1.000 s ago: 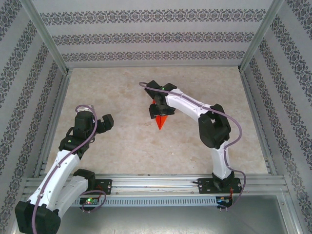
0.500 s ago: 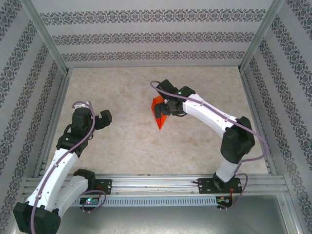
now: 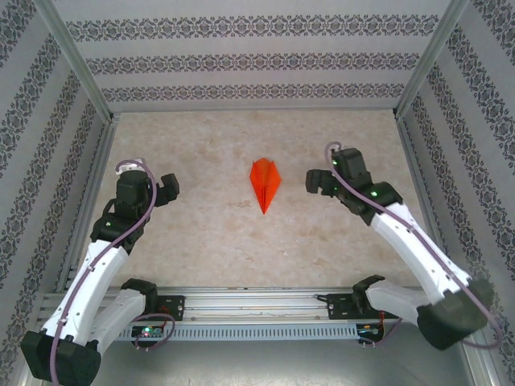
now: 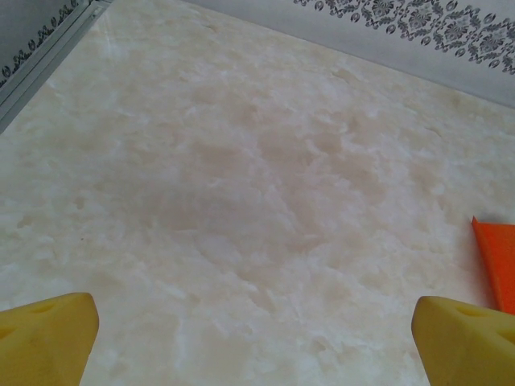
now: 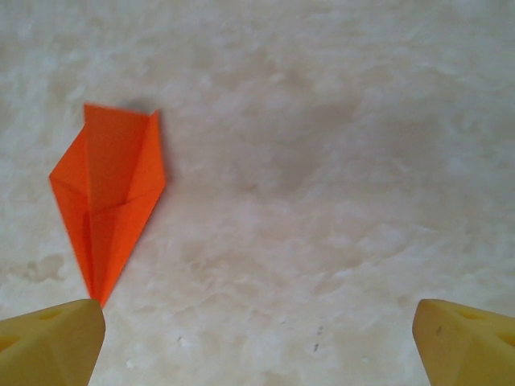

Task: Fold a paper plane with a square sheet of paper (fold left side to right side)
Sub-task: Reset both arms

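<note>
The pale marbled table point(image 3: 201, 241) is carrying the whole scene, with the left arm point(image 3: 96, 265) reaching up along its left side and the right arm point(image 3: 410, 241) reaching up along its right side. The left gripper point(image 3: 166, 189) is hovering with its jaws spread wide and holding nothing, and the right gripper point(image 3: 319, 182) is hovering likewise, jaws wide apart and empty. Between them the paper plane point(image 3: 265, 183) is lying flat on the table near its middle, touching neither gripper. Its long axis is running far to near, with the sharp tip point(image 3: 263, 211) pointing toward the near edge and the blunt tail toward the far side. The plane is lying to the left of the right jaws and to the right of the left jaws. The right gripper is standing nearer to it, and the left one is well apart. The folding is looking finished, so any further pick would probably be falling to the right arm, closing across the plane's narrow width.
</note>
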